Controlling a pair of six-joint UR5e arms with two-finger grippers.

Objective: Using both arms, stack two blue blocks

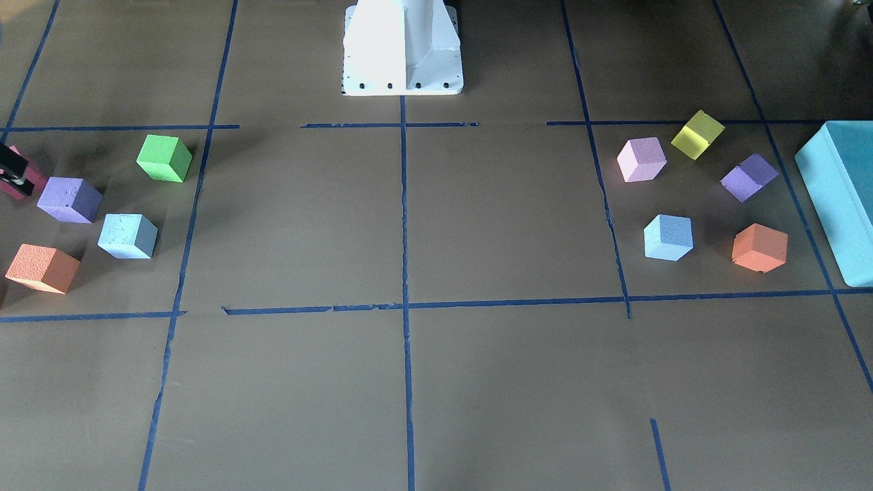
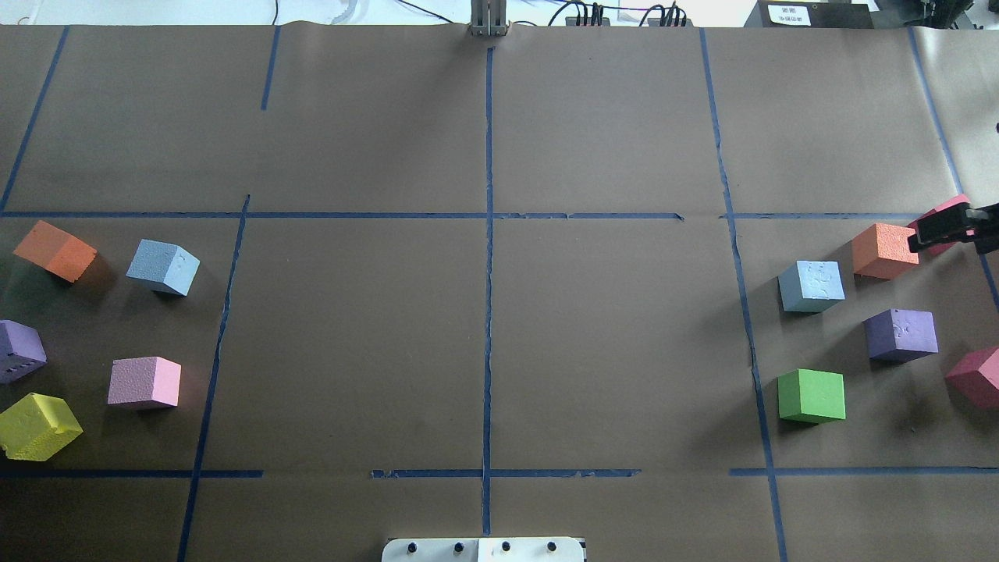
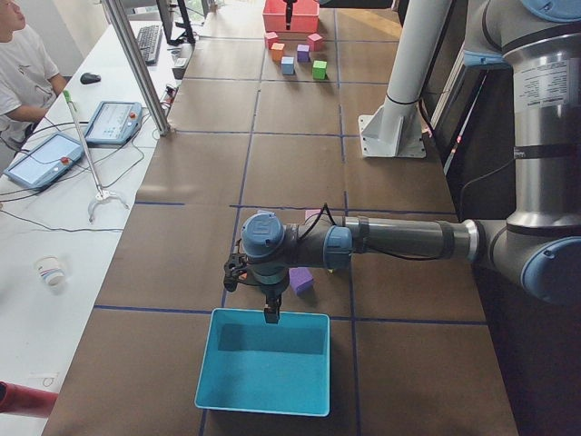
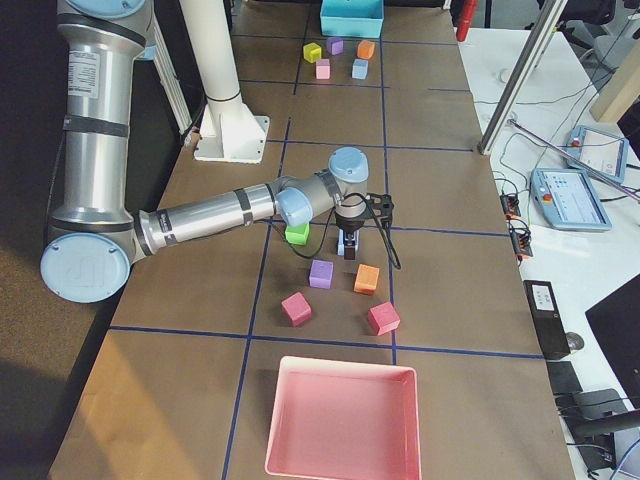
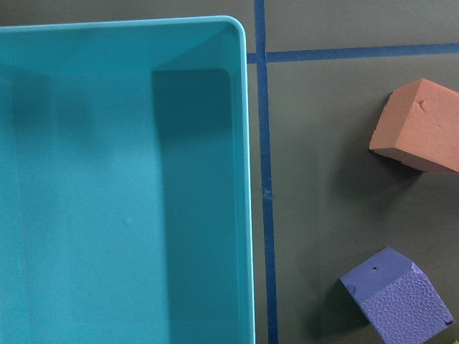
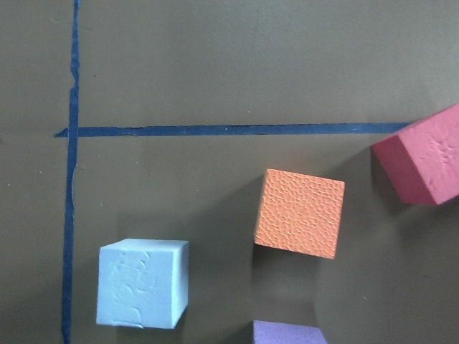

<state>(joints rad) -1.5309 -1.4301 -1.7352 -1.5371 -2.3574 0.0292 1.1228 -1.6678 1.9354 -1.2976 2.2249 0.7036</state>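
One pale blue block (image 2: pixel 812 286) lies on the robot's right side of the table, next to an orange cube (image 2: pixel 882 250); it also shows in the front view (image 1: pixel 127 236) and the right wrist view (image 6: pixel 142 292). The other blue block (image 2: pixel 163 267) lies on the robot's left side and shows in the front view (image 1: pixel 668 237). My right gripper (image 2: pixel 940 229) hangs above the table just beyond the orange cube, at the view's edge; I cannot tell whether it is open. My left gripper (image 3: pixel 270 313) hangs over the near rim of a teal bin (image 3: pixel 218 363); I cannot tell its state.
Purple (image 2: pixel 901 334), green (image 2: pixel 812 396) and dark pink (image 2: pixel 975 377) cubes surround the right blue block. Orange (image 2: pixel 55 250), purple (image 2: pixel 19 350), pink (image 2: pixel 144 382) and yellow (image 2: pixel 37 425) cubes surround the left one. A pink bin (image 4: pixel 280 410) lies at the right end. A white pedestal (image 1: pixel 402 48) stands at the robot's base.
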